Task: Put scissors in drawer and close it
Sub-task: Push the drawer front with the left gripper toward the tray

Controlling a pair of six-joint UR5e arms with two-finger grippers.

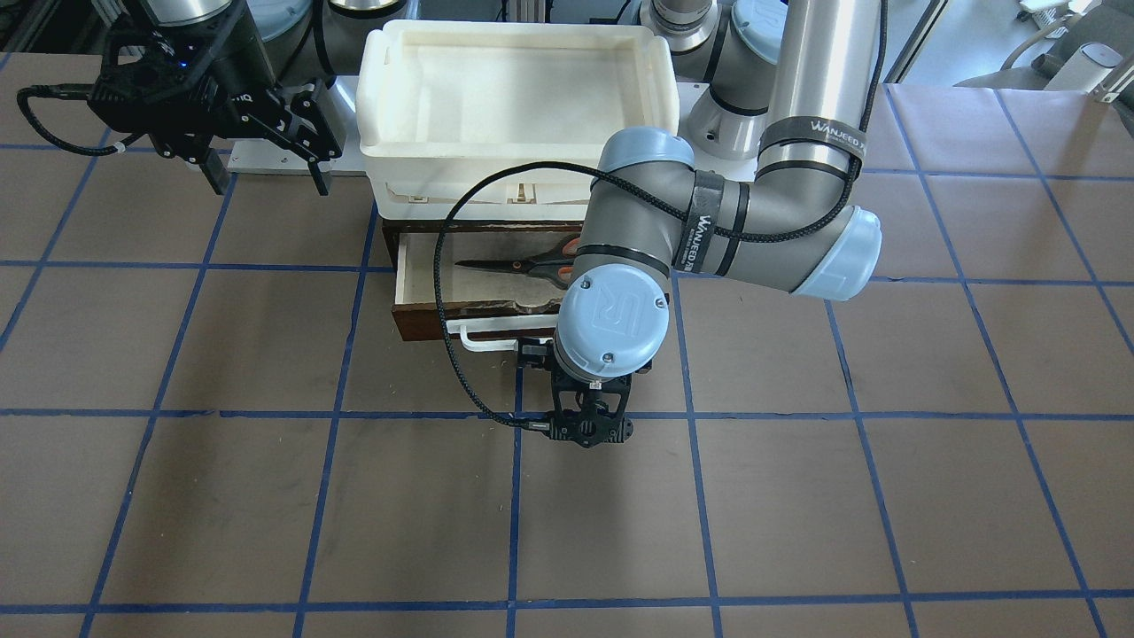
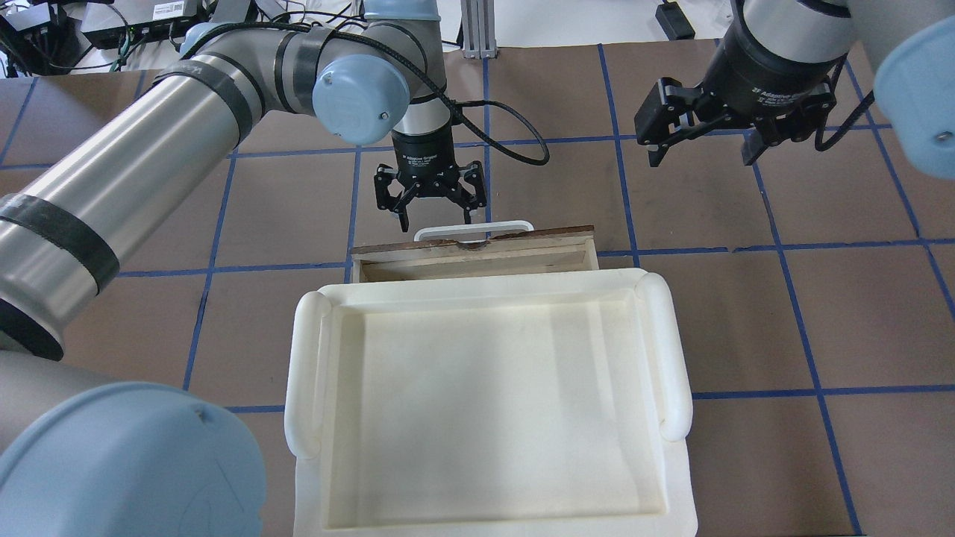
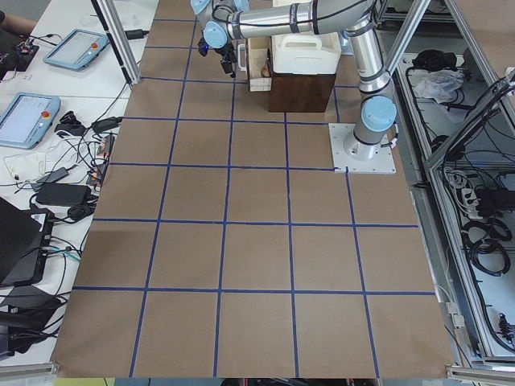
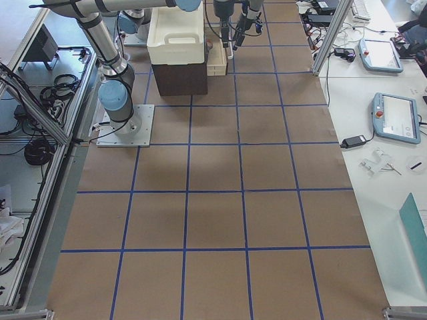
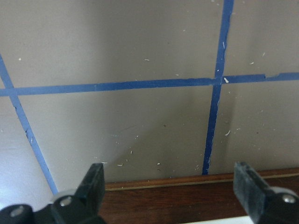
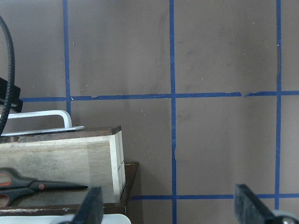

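Seen from the operators' side, the brown table (image 1: pixel 266 514) with its blue tape grid lies nearest. Beyond it the left gripper (image 2: pixel 436 216) hangs pointing down just in front of the drawer (image 1: pixel 425 321), its fingers (image 5: pixel 96 182) spread wide with nothing between them. Its tips stand close by the white bar handle (image 2: pixel 474 226); whether they touch it I cannot tell. The drawer is pulled partly out of a dark brown cabinet, its pale inside showing. The scissors (image 1: pixel 523 264) lie flat on the drawer's floor, with the blades pointing toward the robot's right and the grey, orange-lined loops partly hidden under the left arm's wrist. The right wrist camera also shows them inside the drawer, near the side wall. Behind, on top of the cabinet, sits a white plastic bin (image 1: pixel 381 89). Off to the robot's right, the right gripper (image 1: pixel 270 177) hovers above the table, well apart from the drawer, its fingers released and bare
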